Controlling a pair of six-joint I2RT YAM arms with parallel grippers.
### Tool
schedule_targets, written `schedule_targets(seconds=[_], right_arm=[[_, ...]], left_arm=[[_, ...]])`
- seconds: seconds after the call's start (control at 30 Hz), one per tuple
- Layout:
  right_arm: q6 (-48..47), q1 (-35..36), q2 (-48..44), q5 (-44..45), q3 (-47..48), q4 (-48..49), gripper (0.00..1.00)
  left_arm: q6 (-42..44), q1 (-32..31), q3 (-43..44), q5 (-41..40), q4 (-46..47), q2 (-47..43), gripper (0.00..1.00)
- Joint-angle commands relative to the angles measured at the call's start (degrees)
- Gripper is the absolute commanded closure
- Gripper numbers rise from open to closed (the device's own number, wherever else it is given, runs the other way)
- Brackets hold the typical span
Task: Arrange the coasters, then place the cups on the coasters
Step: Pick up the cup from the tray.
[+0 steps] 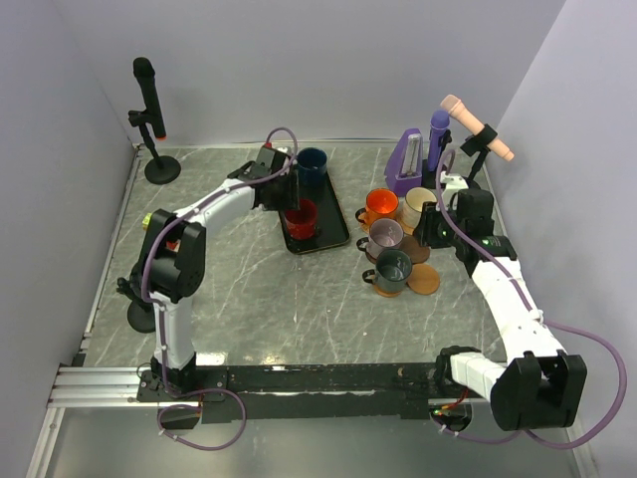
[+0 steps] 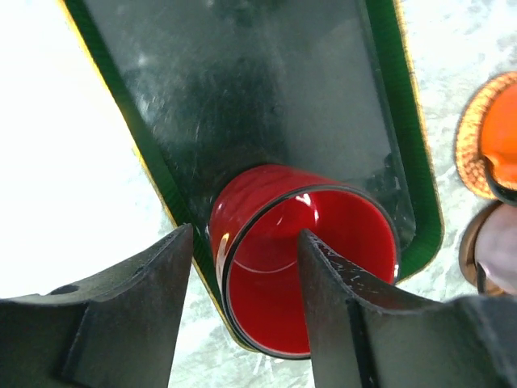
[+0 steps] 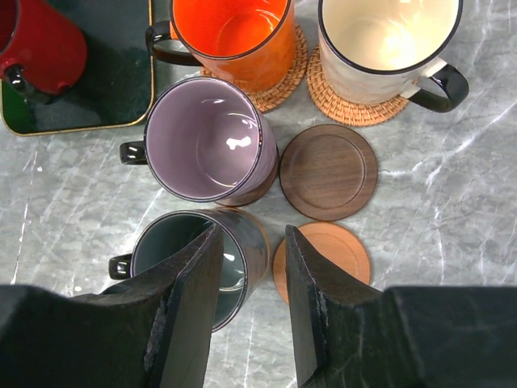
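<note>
The red cup (image 2: 339, 234) stands at the near end of the black tray (image 2: 266, 97), with the navy cup (image 1: 312, 162) at the tray's far end. My left gripper (image 2: 245, 234) is open astride the red cup's left wall, one finger inside and one outside. The orange (image 3: 234, 32) and cream (image 3: 380, 36) cups sit on woven coasters. The mauve cup (image 3: 206, 137) and the dark grey-green cup (image 3: 174, 250) also sit on coasters. A dark brown coaster (image 3: 329, 171) and a tan coaster (image 3: 335, 250) lie bare. My right gripper (image 3: 252, 234) hangs open above the grey-green cup's right wall.
A black microphone on a stand (image 1: 149, 110) is at the back left. A purple holder (image 1: 408, 159) and a beige microphone (image 1: 478, 124) stand at the back right behind the cups. Grey walls close in the table on three sides.
</note>
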Motion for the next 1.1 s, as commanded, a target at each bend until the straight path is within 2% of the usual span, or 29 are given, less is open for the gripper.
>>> schedule_targets(seconds=[0.0, 0.17, 0.27, 0.37, 0.5, 0.6, 0.77, 0.87, 1.07], right_arm=[[1.3, 0.6, -1.1, 1.6, 2.0, 1.9, 0.56], [1.3, 0.8, -1.6, 1.9, 1.5, 1.8, 0.56], [1.2, 0.9, -1.3, 1.8, 1.8, 1.6, 0.56], [1.1, 1.2, -1.2, 2.1, 2.2, 1.7, 0.56], [1.4, 1.5, -0.9, 2.3, 3.2, 1.5, 0.56], [2.2, 2.1, -0.9, 3.7, 4.5, 1.1, 0.57], [5.4, 2.3, 0.5, 6.2, 9.1, -1.0, 0.60], [7.8, 3.8, 2.3, 7.5, 13.3, -3.1, 0.60], [11.6, 12.1, 11.1, 13.3, 26.3, -11.4, 0.62]], left_arm=[[7.1, 1.4, 5.3, 7.4, 0.5, 1.0, 0.40], [16.2, 1.6, 4.7, 14.3, 1.5, 2.4, 0.40], [18.5, 1.6, 4.8, 17.9, 1.0, 3.4, 0.48], [18.9, 1.6, 5.0, 18.7, -0.1, 4.2, 0.58], [18.2, 1.6, 3.1, 17.1, 1.0, 2.0, 0.87], [17.5, 1.5, 2.4, 15.4, 1.0, 0.1, 0.99], [12.5, 0.9, 2.8, 8.1, -0.5, -3.9, 0.99], [7.3, -0.3, 5.4, 1.6, -4.7, -5.8, 0.99], [0.9, -2.8, 10.2, -4.9, -12.7, -7.3, 0.99]])
